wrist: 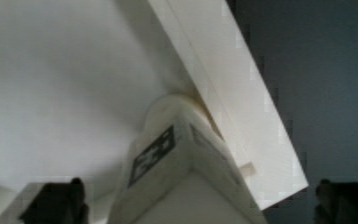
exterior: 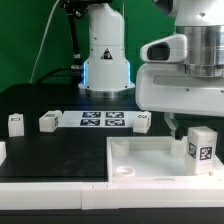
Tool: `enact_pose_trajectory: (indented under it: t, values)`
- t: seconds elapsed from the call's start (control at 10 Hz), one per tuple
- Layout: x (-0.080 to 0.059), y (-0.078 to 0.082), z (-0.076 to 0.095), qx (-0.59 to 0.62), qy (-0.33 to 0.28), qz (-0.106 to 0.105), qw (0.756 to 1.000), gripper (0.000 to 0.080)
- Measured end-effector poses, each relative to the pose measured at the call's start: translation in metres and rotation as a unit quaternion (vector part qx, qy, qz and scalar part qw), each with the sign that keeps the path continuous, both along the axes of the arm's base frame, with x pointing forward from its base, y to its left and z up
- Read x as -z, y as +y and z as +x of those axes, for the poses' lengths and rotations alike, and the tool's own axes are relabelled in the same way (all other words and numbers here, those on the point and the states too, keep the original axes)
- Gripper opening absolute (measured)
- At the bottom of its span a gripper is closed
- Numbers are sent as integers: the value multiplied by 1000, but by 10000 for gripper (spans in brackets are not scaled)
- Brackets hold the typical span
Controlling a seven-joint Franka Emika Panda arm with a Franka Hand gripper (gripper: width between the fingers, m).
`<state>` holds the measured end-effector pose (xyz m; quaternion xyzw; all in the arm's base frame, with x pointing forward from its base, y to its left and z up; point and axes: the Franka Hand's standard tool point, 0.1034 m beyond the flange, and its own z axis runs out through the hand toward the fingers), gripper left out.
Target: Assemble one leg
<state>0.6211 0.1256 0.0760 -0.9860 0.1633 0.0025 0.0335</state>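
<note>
A leg (exterior: 201,147), a small white blocky peg with a square tag on its side, stands upright on the near right corner of the large white panel (exterior: 150,160). My gripper (exterior: 190,127) hangs just above it. In the wrist view the same leg (wrist: 181,160) rises between the two dark fingertips (wrist: 55,202), which stand wide apart and clear of its sides. The gripper (wrist: 197,205) is open and holds nothing. The panel (wrist: 69,90) fills most of that view, with dark table beyond its edge.
Three more legs lie on the black table: one (exterior: 16,123) at the exterior view's left, one (exterior: 49,121) beside it, one (exterior: 142,121) past the marker board (exterior: 102,120). The arm's white base (exterior: 105,60) stands behind.
</note>
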Motion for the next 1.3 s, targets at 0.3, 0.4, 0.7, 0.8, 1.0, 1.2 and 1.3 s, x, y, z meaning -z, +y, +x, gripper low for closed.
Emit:
enact_pose_trajectory:
  t: [0.3, 0.4, 0.7, 0.8, 1.0, 1.2, 1.3]
  values:
    - [1, -5, 0, -159, -10, -5, 987, 649]
    - [1, -8, 1, -216, -14, -5, 976, 649]
    - [1, -10, 1, -209, -13, -5, 978, 627]
    - [1, -10, 1, -196, -12, -5, 981, 450]
    - [1, -10, 1, -181, -12, -4, 983, 315]
    - [1, -12, 2, -44, -3, -1, 999, 290]
    - [2, -10, 1, 38, 4, 0, 999, 290]
